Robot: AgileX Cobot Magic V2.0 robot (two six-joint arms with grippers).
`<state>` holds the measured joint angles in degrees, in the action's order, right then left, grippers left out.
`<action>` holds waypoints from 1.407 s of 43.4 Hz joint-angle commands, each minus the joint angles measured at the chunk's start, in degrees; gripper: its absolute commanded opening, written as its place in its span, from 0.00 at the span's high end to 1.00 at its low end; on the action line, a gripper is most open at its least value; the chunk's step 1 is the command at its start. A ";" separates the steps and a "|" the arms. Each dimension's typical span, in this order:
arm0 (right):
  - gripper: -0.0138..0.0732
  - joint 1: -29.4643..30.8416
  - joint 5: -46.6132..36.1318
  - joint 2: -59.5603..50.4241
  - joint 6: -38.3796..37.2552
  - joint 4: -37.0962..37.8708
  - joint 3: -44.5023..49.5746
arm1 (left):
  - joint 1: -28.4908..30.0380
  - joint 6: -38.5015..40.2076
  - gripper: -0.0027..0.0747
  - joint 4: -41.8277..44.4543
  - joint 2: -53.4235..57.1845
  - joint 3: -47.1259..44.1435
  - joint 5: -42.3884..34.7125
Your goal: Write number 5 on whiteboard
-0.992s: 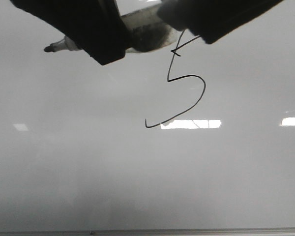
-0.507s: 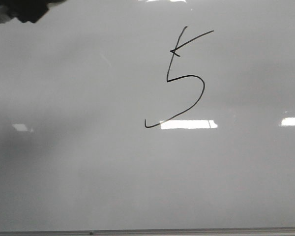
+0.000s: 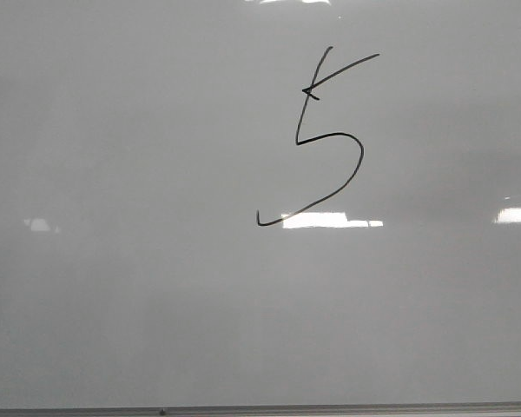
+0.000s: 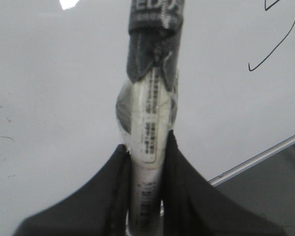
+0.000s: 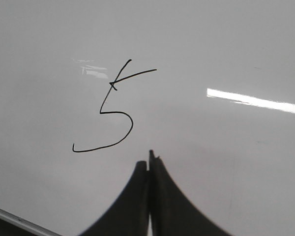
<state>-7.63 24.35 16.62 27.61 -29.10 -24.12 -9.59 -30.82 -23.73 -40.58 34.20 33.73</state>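
Now that the arm has left the front view, the number 5 point(image 3: 317, 139) stands uncovered on the whiteboard point(image 3: 139, 287) | left gripper point(image 4: 146, 147) clamps the marker point(image 4: 148, 132), away from the digit | right gripper point(image 5: 150, 160) pressed together, empty | writing looks complete.

A dark grey, dim surface point(image 4: 270, 182) shows beyond the thin pale metal edge rail point(image 4: 258, 157) in the left wrist view; what it is cannot be told. Bright white rectangular reflections of overhead lights point(image 3: 330, 221) gleam in the front view, another long strip point(image 5: 253, 100) in the right wrist view.
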 commanded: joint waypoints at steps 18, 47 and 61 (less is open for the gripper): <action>0.92 0.36 -4.33 0.47 -0.10 -1.30 -1.43 | 0.41 0.59 0.89 -1.94 1.30 0.90 -5.33; 0.92 0.36 -4.33 0.47 -0.10 -1.30 -1.43 | 5.72 49.28 0.89 33.85 -10.22 -2.97 -32.38; 0.92 0.36 -4.33 0.47 -0.10 -1.30 -1.43 | 12.74 51.35 0.89 38.88 -26.24 -2.61 -43.52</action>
<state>-7.63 24.25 16.62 27.56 -29.24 -24.12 2.52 19.80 13.95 -65.04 29.65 -2.50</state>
